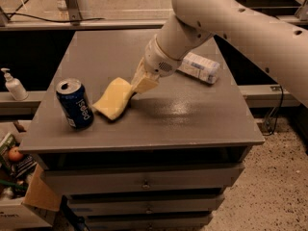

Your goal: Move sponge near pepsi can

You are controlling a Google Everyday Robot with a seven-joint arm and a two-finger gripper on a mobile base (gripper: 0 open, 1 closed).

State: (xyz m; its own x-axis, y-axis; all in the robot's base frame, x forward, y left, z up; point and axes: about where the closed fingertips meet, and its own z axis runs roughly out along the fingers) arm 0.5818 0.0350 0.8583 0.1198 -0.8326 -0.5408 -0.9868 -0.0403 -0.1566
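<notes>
The pale yellow sponge rests low on the grey cabinet top, just right of the dark blue pepsi can, which stands upright near the front left corner. My gripper is at the sponge's upper right end and is shut on it. The white arm reaches in from the upper right. A small gap shows between the sponge and the can.
A white package with blue print lies at the back right, behind the arm. A soap dispenser stands on a shelf to the left. A cardboard box and clutter sit on the floor at the lower left.
</notes>
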